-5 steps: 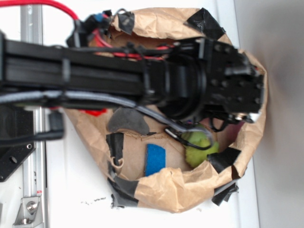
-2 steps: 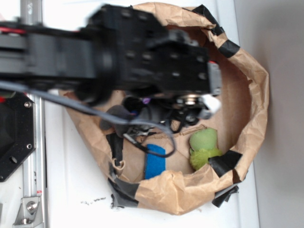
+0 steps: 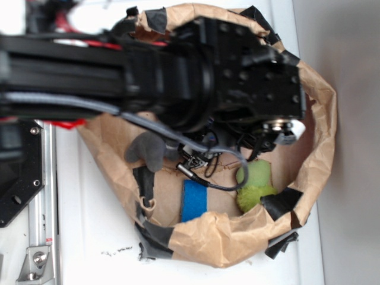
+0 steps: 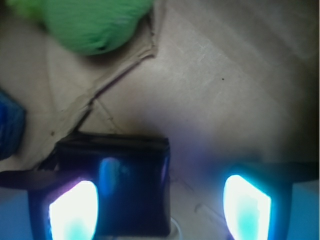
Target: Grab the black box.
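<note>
a white tabletop (image 3: 89, 237) fills the lower left of the exterior view, with a metal rail (image 3: 41, 196) down the left edge and a pale grey wall (image 3: 356, 142) on the right. on the table sits a crumpled brown paper bag (image 3: 225, 237) rolled down into a shallow bowl, its rim patched with strips of black tape (image 3: 279, 205). the black robot arm (image 3: 89, 83) reaches in from the left across the upper half of the frame, its wrist block covering much of the bag's floor.

the bag's paper wall rings the floor on all sides, highest toward the bottom and right of the frame. inside, a blue sponge (image 3: 194, 200) lies flat at lower centre, a green plush (image 3: 255, 187) just to its right against the wall, and a grey lump (image 3: 147, 149) to the upper left. bare paper floor shows at the right, between the plush and the bag's right wall.

in the wrist view the gripper (image 4: 160, 202) is spread wide, two glowing pads at the bottom edge. the black box (image 4: 120, 175) sits at lower left of that frame on creased brown paper: glossy, dark, rectangular with softly rounded corners and a bluish reflection on top. the left pad overlaps its left side; whether it touches cannot be told. the right pad stands well apart from the box. the green plush lies at upper left, the sponge's blue edge at far left.
</note>
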